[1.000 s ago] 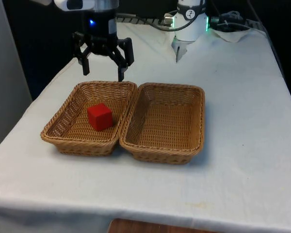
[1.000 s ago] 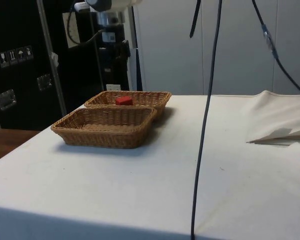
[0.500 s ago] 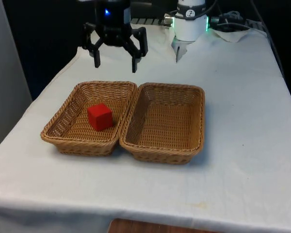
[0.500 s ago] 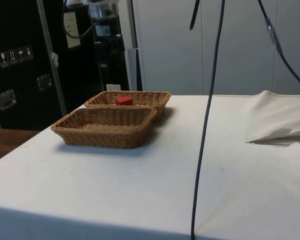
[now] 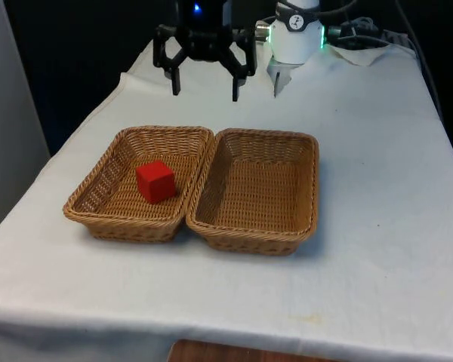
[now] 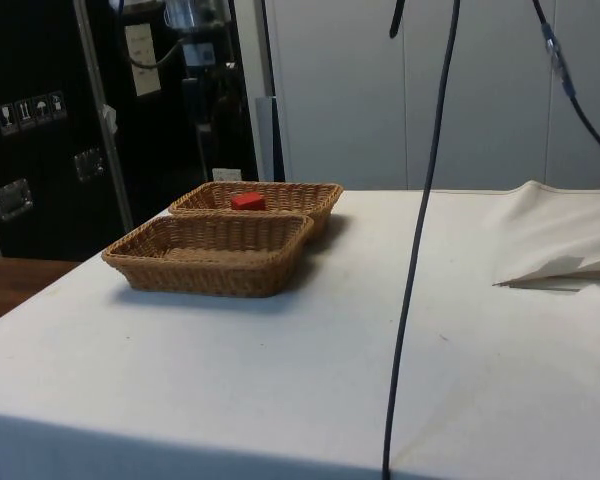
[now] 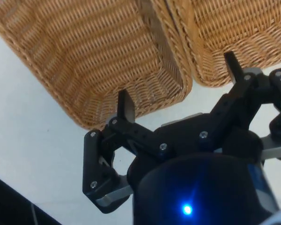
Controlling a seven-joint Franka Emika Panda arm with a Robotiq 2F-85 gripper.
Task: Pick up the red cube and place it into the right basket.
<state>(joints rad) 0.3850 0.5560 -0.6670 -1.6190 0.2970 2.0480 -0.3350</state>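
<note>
Two oblong woven wicker baskets are being seen touching side by side on the white-clothed surface [image 5: 377, 249]. The small red cube [image 5: 155, 181] is lying in the basket on the front view's left [image 5: 106, 207], beside the empty one [image 5: 298, 226]. The black two-finger pincer [image 5: 204, 89] is being held wide open, gripping nothing, above the surface beyond the baskets. In the side view, the cube [image 6: 247, 201] is being partly hidden by wicker rims.
</note>
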